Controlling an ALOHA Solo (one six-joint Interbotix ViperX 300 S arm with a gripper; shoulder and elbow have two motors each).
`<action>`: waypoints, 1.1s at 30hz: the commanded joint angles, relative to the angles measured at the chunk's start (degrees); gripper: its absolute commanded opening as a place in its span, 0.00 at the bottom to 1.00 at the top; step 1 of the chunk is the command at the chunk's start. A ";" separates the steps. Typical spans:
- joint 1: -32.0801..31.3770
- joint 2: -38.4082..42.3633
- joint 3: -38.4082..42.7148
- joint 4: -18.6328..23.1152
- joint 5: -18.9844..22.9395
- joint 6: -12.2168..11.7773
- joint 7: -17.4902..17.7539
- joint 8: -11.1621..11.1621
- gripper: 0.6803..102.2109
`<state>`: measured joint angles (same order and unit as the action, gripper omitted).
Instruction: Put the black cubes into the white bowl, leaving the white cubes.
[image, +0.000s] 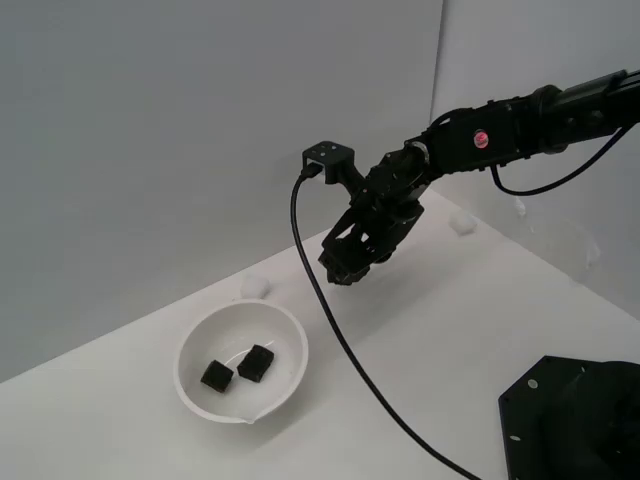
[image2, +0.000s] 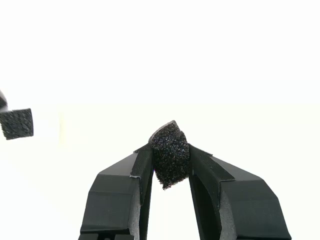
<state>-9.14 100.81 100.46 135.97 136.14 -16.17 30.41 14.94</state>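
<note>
Two black cubes (image: 216, 376) (image: 256, 363) lie inside the white bowl (image: 291, 331), which stands toward the exterior view's left. My gripper (image: 346, 270) hangs in the air above and to the right of the bowl. It is shut on a third black cube (image2: 170, 154), pinched between the two fingers (image2: 142, 167) in the wrist view. One of the cubes in the bowl (image2: 17, 123) shows at the edge of the wrist view. A white cube (image: 258, 287) sits just behind the bowl, and another white cube (image: 462, 223) lies farther back on the right.
A black cable (image: 330, 325) trails from the wrist camera down past the bowl across the white surface. A black base plate (image: 570, 415) fills the exterior view's lower right corner. Grey and white walls close off the back.
</note>
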 joint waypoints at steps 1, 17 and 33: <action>0.26 4.66 5.01 -0.44 -0.97 -0.44 1.23 0.88 0.02; -3.69 18.11 18.46 -1.76 -2.20 -1.67 6.06 -0.70 0.02; -17.84 18.19 18.28 -5.36 -5.89 -2.37 5.80 -5.89 0.02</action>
<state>-25.75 118.39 117.95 131.92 132.01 -17.58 36.21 9.23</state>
